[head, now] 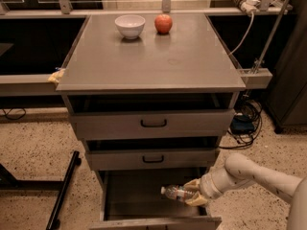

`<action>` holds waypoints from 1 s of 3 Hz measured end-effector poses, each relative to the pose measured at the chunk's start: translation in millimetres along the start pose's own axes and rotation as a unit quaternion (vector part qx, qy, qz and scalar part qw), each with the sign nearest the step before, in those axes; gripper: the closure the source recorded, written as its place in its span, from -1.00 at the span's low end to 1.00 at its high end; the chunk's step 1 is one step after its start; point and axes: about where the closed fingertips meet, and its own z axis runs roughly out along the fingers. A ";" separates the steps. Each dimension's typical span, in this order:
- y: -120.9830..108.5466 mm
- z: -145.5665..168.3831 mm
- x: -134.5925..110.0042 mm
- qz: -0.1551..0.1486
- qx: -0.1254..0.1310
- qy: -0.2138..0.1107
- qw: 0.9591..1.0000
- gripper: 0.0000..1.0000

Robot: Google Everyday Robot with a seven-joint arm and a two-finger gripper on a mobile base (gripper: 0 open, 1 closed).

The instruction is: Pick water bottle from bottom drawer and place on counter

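The end effector [193, 193] sat low inside the open bottom drawer [134, 195], apparently clamped on the base of the water bottle [173, 192], held sideways for lifting clear; the surface [153, 61] above carried a bowl [130, 26] and apple [163, 23].

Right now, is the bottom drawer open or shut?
Open: bottom drawer pulled out, grey interior showing; gripper inside it at the water bottle.

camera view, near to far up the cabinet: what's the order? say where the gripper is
bottom drawer → water bottle held up off its floor, gripper with fingers closed around its base end → middle drawer → top drawer → counter → white bowl and red apple, level at the back
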 end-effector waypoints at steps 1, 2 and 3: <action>16.7 -31.3 -60.2 -0.035 -0.010 0.023 0.999 1.00; 48.1 -54.5 -113.4 -0.044 -0.022 0.068 0.996 1.00; 86.4 -81.1 -161.6 -0.032 -0.024 0.110 0.993 1.00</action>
